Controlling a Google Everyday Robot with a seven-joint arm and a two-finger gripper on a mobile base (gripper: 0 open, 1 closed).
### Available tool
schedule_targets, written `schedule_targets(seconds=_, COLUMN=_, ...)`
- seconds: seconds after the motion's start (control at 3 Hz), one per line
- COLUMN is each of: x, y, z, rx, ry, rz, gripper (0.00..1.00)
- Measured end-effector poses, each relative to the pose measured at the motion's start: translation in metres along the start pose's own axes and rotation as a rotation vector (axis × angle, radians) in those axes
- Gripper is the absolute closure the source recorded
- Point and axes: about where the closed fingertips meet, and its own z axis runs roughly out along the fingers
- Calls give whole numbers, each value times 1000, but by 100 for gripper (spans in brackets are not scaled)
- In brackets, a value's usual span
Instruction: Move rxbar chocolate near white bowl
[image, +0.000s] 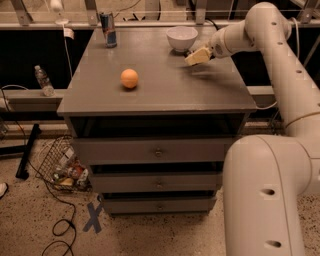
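Camera view: the gripper (196, 56) hangs low over the right rear of the grey cabinet top (165, 95), just beside the white bowl (181, 37) at its front right. It is shut, but whether it is clamped on anything cannot be told. The rxbar chocolate cannot be made out, so neither its place nor its long axis can be told. An orange ball (129, 78) lies well to the left, and a can (108, 30) stands at the left rear.

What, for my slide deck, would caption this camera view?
Gripper low over the grey cabinet top, close beside the white bowl; orange ball and can sit apart.
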Motion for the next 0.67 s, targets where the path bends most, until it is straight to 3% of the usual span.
schedule_targets(seconds=0.33, x=0, y=-29, z=8, rx=85, ry=-30, rz=27, gripper=100)
schedule_targets(seconds=0.67, x=4, y=-45, z=16, rx=136, ry=-39, rz=61, gripper=100)
